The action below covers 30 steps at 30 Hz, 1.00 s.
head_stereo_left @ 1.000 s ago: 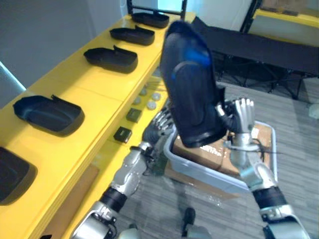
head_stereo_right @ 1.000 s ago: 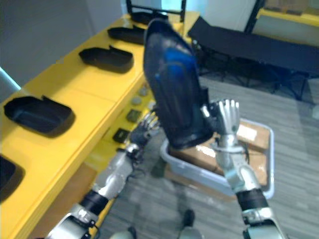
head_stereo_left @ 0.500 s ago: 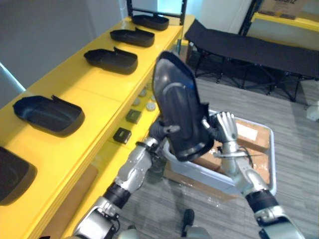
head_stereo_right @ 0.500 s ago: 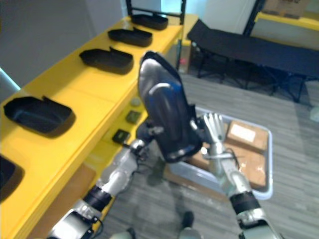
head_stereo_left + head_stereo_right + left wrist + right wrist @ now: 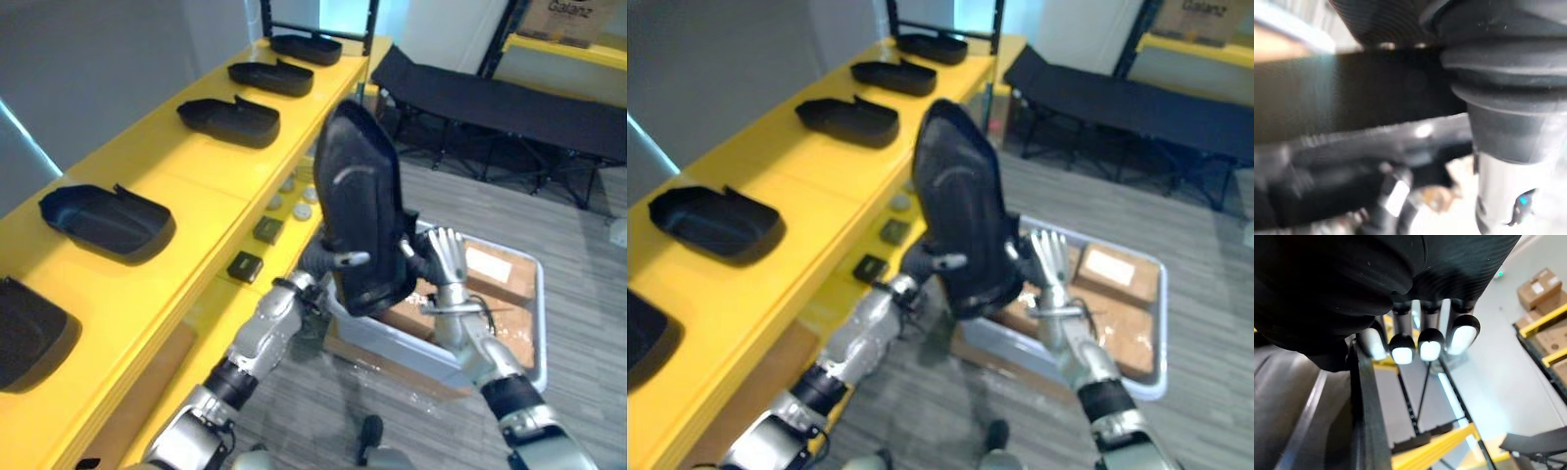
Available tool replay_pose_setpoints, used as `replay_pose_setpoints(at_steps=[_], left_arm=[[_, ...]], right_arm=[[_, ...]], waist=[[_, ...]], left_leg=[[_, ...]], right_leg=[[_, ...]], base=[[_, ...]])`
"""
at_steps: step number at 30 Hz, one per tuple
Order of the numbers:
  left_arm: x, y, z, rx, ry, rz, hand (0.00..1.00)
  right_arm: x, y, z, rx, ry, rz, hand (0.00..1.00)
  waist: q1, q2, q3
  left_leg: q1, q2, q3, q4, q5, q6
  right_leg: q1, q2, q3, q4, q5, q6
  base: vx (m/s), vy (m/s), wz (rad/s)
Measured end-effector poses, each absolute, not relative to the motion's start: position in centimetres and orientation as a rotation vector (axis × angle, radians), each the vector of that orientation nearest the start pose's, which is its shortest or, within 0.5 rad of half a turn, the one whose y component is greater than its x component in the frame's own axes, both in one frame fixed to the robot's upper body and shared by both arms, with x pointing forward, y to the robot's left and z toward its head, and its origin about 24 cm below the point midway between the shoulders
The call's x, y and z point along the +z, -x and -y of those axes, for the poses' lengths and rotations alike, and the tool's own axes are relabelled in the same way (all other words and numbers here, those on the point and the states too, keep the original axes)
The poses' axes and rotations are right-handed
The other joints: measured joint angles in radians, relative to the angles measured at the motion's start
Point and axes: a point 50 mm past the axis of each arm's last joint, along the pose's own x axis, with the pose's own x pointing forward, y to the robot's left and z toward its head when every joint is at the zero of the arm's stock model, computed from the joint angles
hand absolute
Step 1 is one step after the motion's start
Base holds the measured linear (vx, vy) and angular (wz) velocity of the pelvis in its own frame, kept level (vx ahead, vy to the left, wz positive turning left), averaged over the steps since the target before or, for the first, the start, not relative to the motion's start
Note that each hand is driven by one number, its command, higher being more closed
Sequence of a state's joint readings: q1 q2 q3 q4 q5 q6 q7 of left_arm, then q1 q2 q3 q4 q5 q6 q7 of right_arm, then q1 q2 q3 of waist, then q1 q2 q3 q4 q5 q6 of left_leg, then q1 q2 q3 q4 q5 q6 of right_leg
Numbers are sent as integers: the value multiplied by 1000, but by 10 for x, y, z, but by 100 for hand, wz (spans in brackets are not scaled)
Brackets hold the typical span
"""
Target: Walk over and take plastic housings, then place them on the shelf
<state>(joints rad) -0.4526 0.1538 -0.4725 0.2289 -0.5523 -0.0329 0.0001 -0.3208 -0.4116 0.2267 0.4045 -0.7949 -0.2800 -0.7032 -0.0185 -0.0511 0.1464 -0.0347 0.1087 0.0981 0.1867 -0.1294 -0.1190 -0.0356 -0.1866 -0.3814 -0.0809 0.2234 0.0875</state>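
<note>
I hold a black plastic housing (image 5: 362, 215) upright between both hands, over the grey floor beside the yellow shelf (image 5: 196, 186). My left hand (image 5: 318, 262) grips its lower left side, with the thumb laid over the front face and the fingers hidden behind. My right hand (image 5: 446, 264) grips its right edge between thumb and straight fingers (image 5: 1430, 345); the housing's edge (image 5: 1364, 416) runs beside them in the right wrist view. Several more black housings lie in a row on the shelf top, such as the near one (image 5: 108, 220) and a farther one (image 5: 230, 119).
A pale plastic bin (image 5: 441, 352) with cardboard boxes (image 5: 500, 276) stands on the floor below my hands. Small dark blocks (image 5: 245, 266) and round caps lie on the shelf's lower level. A black folding cot (image 5: 500, 103) stands at the back right.
The housing has come down and away from the camera, then tipped more upright. The right hand stayed on it; the left hand has since taken hold. The camera has shifted a little.
</note>
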Motion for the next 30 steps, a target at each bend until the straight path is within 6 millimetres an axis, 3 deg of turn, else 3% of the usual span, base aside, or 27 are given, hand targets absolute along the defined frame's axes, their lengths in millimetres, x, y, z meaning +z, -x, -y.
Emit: replay_pose_setpoints(at_steps=[9,21,22,30], left_arm=[[85,-309,-62,-465,65,53,100],[75,-304,-74,-323,200,60,100],[76,-303,-73,-305,241,75,100],[82,-300,-75,-165,481,150,100]], right_arm=[[94,-299,171,-253,1022,663,100],[98,-293,146,-207,865,717,100],[100,-290,141,-217,811,731,0],[92,-268,107,-97,485,704,0]], waist=[[3,0,0],[3,0,0],[2,0,0],[0,0,-2]], left_leg=[[2,0,-1,-1,0,0],[18,1,18,-6,0,0],[19,1,20,-6,0,0],[35,2,27,-18,0,0]], right_leg=[[0,1,2,0,1,0],[-2,6,26,0,1,0],[-1,6,27,0,1,0],[4,4,35,0,1,0]], base=[[0,0,0],[-2,2,-5],[0,0,0],[0,3,-3]])
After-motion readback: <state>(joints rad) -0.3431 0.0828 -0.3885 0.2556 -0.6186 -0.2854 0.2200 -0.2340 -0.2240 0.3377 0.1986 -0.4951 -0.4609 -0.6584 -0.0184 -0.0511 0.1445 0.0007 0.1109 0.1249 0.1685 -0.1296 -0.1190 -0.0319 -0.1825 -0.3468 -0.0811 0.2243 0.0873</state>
